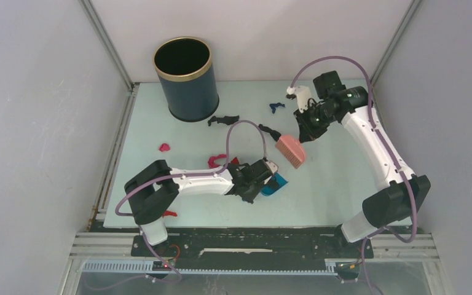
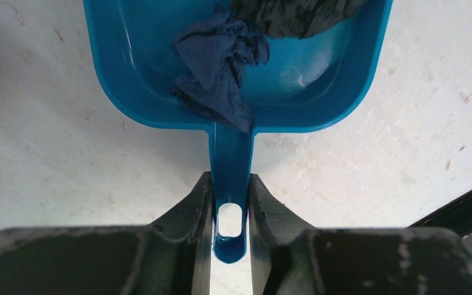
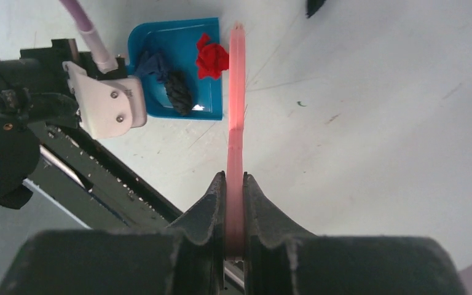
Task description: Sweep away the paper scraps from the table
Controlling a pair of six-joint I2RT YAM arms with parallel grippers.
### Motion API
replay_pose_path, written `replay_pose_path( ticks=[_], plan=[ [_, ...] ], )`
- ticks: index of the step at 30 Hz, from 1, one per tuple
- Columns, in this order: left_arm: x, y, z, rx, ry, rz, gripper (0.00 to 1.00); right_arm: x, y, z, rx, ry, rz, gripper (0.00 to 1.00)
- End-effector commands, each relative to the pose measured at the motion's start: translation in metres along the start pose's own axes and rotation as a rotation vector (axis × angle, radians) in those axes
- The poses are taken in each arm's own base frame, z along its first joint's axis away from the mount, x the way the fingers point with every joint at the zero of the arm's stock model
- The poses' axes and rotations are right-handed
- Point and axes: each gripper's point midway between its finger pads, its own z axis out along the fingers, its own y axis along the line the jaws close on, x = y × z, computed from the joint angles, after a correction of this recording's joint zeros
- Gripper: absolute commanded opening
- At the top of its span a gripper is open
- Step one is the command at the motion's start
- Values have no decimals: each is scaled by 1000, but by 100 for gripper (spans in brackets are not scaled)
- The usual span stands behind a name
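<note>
Closest to the lens, your left gripper (image 2: 230, 184) was clenched on the thin handle of the blue dustpan (image 2: 129, 74), one finger pressed to each side. In the pan lay two of the paper scraps (image 2: 218, 61): a dark blue wad at the root of the handle and a black one further in. Your right gripper (image 3: 235, 181) was grasping the pink brush (image 3: 237, 104) edge-on, jaws tight on its handle. The brush head was near the pan's open mouth, where a red scrap (image 3: 211, 59) sat at the lip. The others were strewn over the table (image 1: 332, 184): pink bits beyond your left forearm, black ones and a blue one nearer the dark round bin (image 1: 185, 80), and a red one by the left arm's base.
</note>
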Motion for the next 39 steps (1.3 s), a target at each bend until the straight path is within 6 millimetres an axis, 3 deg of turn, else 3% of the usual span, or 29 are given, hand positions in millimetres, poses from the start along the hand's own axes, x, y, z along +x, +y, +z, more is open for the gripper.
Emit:
replay_pose_path(
  ticks=[1,4,10,19,26,31,35,39],
  plan=[
    [-58,-5,-13,-2,-206,-93,0,-13,-19,-31,87,-89,31,0],
    [-57,-5,-9,-11,-177,-87,5,-11,-29,-36,126,-96,47,0],
    [-54,-4,-1,-23,-190,-82,43,-1,-36,-36,142,-96,68,0],
    [-37,-7,-10,3,-242,-99,54,14,-43,-28,155,-83,79,0],
    [-30,-13,-7,48,-271,-70,48,13,-54,-14,169,-76,99,0],
    [-28,-19,-2,70,-254,-40,31,8,-78,3,293,-24,94,0],
    [-28,-19,-10,60,-200,-79,15,-1,-79,20,337,12,40,0],
    [-8,-29,-21,73,-44,-101,5,-8,-77,41,343,53,4,0]
  ],
)
